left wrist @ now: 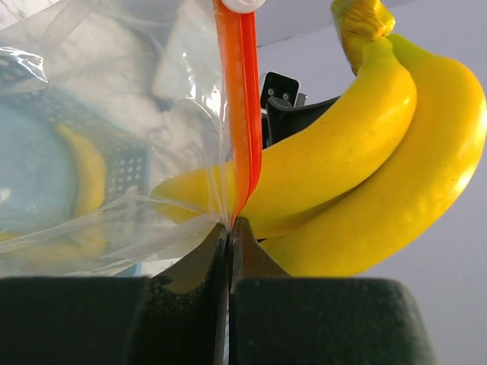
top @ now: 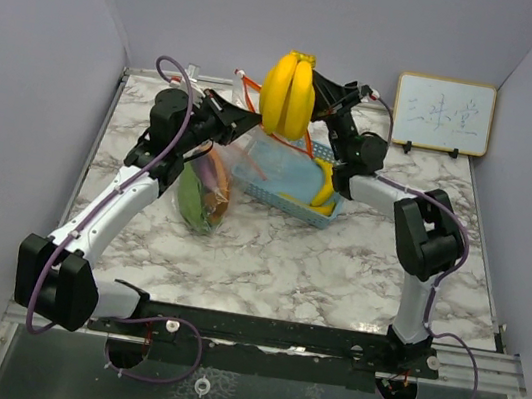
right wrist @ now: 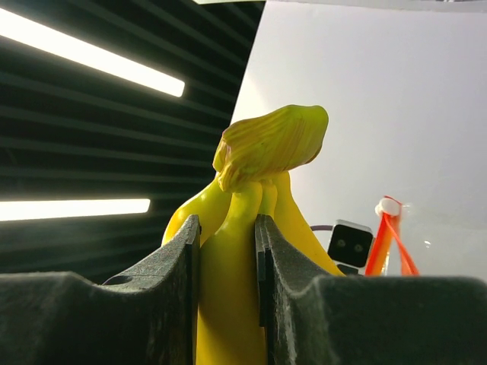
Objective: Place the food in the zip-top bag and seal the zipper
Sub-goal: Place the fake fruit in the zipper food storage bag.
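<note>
Loading step: right gripper (right wrist: 227,243) clamps the bananas (top: 289,94) high over the tabletop's (top: 288,254) back edge; left gripper (left wrist: 230,232) pinches the bag (top: 209,190) by its orange rim. Next, bananas go down into the mouth, seemingly barely open.

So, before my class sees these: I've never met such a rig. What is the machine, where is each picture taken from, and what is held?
Two robot arms are bolted at the near edge of a marble table. The wide picture looks down from above and behind them; the other two come from a camera on each wrist. The left gripper is shut on the zip-top bag beside its orange zipper; green and orange food lies inside. The right gripper holds a bunch of yellow bananas aloft. Also on the table: a blue mesh basket with another banana, and a whiteboard.
</note>
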Controlling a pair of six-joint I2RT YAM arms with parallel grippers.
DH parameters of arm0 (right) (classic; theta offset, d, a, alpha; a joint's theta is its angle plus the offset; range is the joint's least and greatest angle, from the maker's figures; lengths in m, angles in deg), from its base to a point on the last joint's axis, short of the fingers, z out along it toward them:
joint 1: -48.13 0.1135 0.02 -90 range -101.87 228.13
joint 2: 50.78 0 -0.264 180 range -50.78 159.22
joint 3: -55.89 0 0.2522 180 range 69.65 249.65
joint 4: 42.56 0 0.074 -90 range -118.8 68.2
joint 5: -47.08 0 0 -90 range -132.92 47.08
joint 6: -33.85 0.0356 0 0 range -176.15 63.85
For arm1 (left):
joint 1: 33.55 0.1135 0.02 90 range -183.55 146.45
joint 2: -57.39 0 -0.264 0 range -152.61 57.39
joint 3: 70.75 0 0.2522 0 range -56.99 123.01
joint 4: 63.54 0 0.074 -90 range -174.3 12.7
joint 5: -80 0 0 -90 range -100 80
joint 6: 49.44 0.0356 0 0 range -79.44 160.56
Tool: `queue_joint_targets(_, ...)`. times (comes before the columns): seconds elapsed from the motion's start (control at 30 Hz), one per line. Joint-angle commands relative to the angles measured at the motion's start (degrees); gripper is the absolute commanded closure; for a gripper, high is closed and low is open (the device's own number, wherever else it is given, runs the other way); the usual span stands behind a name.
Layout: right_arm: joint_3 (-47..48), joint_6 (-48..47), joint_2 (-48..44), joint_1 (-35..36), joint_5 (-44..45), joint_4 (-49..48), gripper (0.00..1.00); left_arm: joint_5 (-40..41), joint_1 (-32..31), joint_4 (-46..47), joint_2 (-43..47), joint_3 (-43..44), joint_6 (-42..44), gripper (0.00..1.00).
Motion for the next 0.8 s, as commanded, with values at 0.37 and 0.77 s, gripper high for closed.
queue_joint_targets(0.37,2.59,0.78,4.13,-1.52,5.8,-9.06,0.98,-4.88,0.56,3.53,2.67,-1.94,-3.39,1.0)
queue_joint_targets(0.77,2.34,-10.15,0.07,-5.13,-2.86,-1.93,0.98,-5.09,0.7,4.14,2.76,-2.93,-4.11,1.0)
